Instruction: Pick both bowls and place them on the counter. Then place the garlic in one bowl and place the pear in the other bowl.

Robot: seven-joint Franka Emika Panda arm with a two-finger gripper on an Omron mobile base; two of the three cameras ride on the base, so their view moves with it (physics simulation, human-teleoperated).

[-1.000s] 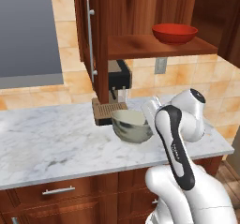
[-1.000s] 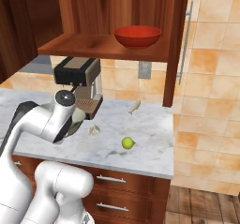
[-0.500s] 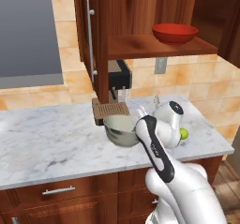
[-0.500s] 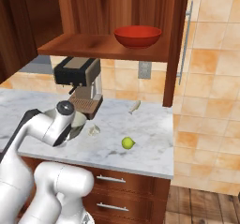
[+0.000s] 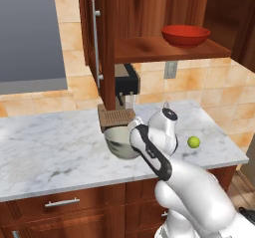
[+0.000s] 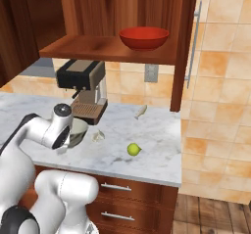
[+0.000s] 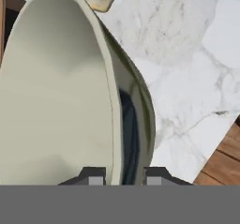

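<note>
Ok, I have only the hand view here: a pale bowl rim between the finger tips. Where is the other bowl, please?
Observer: The red bowl stands on the wooden shelf above the counter, not yet fetched.
Operator: And the pear? I do not see it.
Observer: The pear lies on the counter, to the right of the arm, apart from the grey bowl.
Operator: What is behind the bowl that I hold?
Observer: A coffee machine; the grey bowl is just in front of it.
</note>
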